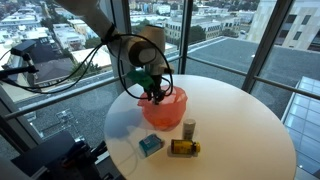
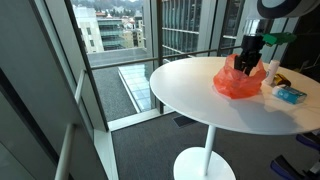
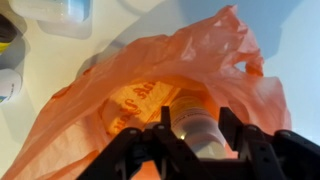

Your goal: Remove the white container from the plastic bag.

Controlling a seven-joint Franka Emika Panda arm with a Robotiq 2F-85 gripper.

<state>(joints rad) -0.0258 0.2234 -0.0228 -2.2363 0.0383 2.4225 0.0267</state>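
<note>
step: grasp | white container (image 3: 197,134) seen inside orange plastic bag (image 3: 90,120), 6 o'clock in wrist view | gripper (image 3: 197,122) fingers set astride it; clamped or not cannot be told | next: grip to be confirmed, then a straight lift is called for

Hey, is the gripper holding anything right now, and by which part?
It cannot be told. In the wrist view the gripper straddles the white container inside the orange plastic bag, but whether its fingers press on it is not visible.

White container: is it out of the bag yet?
No, in the wrist view the white container sits down inside the open orange bag.
</note>
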